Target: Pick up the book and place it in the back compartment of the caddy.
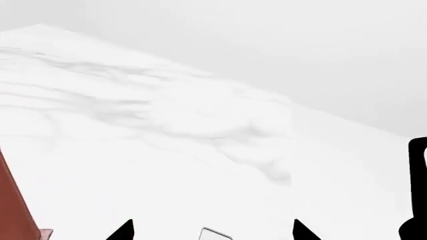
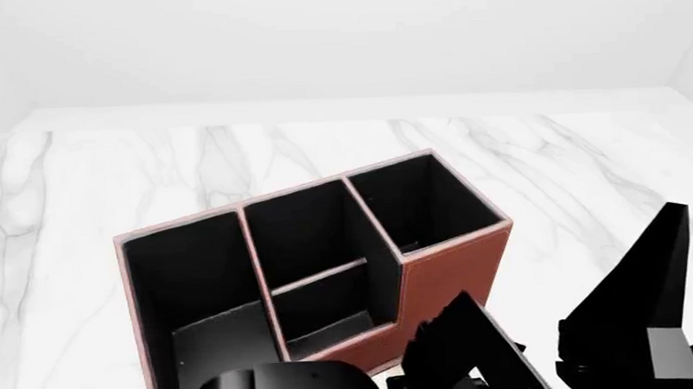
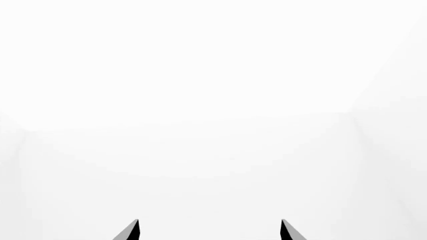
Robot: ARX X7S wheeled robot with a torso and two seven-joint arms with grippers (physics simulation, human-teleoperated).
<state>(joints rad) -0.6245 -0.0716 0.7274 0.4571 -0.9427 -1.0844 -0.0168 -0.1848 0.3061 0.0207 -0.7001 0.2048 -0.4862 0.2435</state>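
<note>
Both claws, left claw (image 1: pixel 212 229) and right claw (image 3: pixel 209 229), gape empty; the caddy (image 2: pixel 442 278) sits on the table (image 2: pixel 70 187), book unseen.

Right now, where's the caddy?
Head view: the caddy sits centre on the marble table, angled, just ahead of both arms. Its red-brown corner also shows at the left wrist view's edge.

White marble tabletop (image 2: pixel 552 153) against plain white wall (image 2: pixel 341 39)

head view looks down close over the caddy (image 2: pixel 442 278) (left wrist shares its corner); right wrist faces blank white
</note>
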